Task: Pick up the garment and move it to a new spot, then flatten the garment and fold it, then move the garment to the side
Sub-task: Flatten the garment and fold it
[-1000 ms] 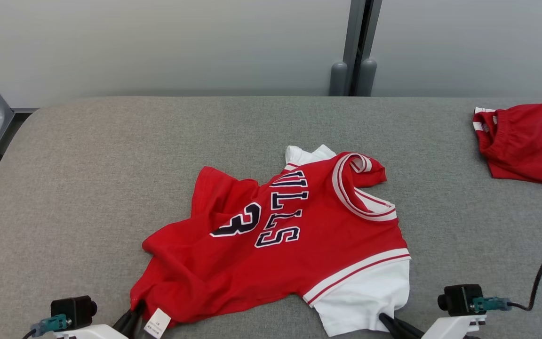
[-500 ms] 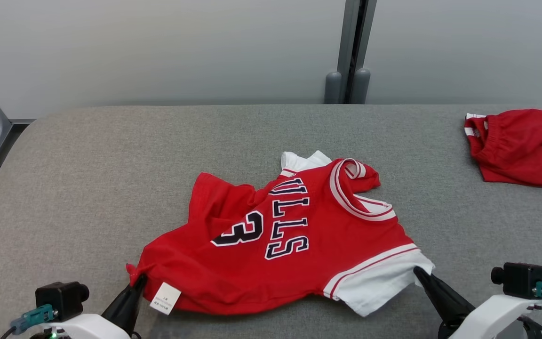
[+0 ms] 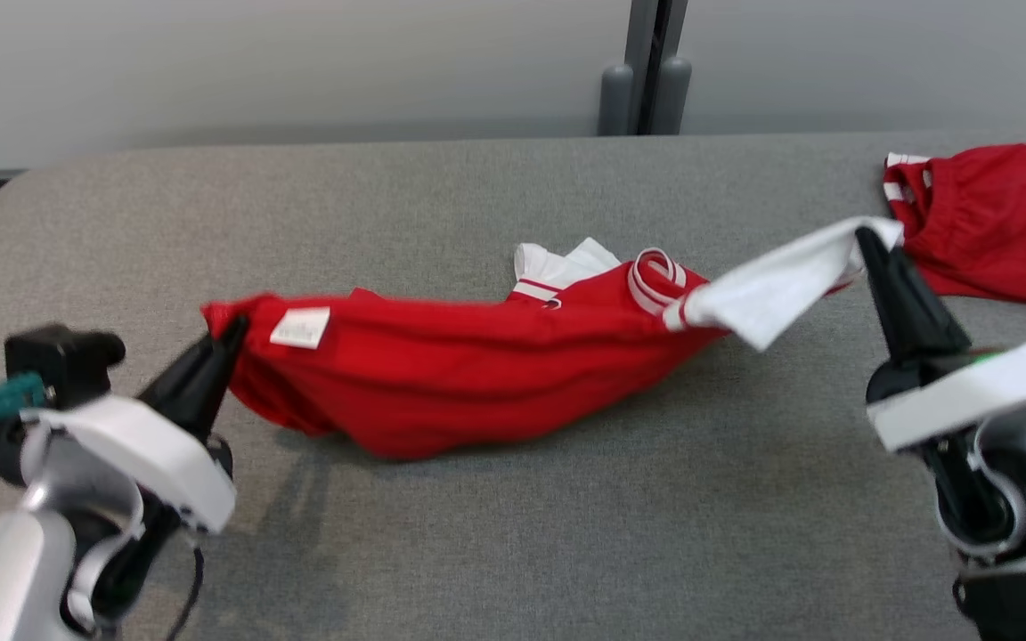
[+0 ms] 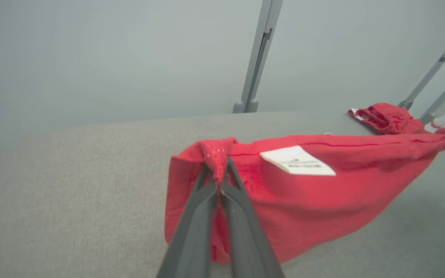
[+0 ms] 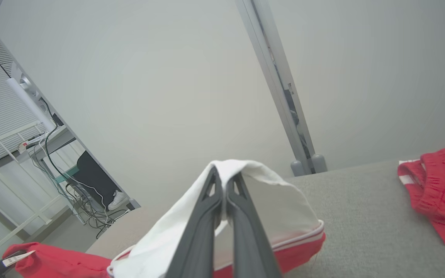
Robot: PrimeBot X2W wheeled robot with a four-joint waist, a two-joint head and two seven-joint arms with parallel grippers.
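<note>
The garment (image 3: pixel 468 374) is a red jersey with white sleeves and striped trim, stretched between both grippers above the grey table (image 3: pixel 495 552), its middle sagging to the cloth surface. My left gripper (image 3: pixel 230 331) is shut on the red hem corner beside a white label (image 3: pixel 299 328); the left wrist view shows the fingertips pinching that red corner (image 4: pixel 218 154). My right gripper (image 3: pixel 867 239) is shut on the white sleeve (image 3: pixel 780 280), seen draped over its tips in the right wrist view (image 5: pixel 226 170).
A second red garment with an elastic waistband (image 3: pixel 989 214) lies bunched at the table's far right, just behind my right gripper. A grey post (image 3: pixel 642 67) rises behind the table's far edge. Open grey surface lies in front and to the left.
Both grippers have risen and spread apart, lifting the jersey's hem corner and sleeve off the table and stretching it into a hanging band. The head camera has also shifted.
</note>
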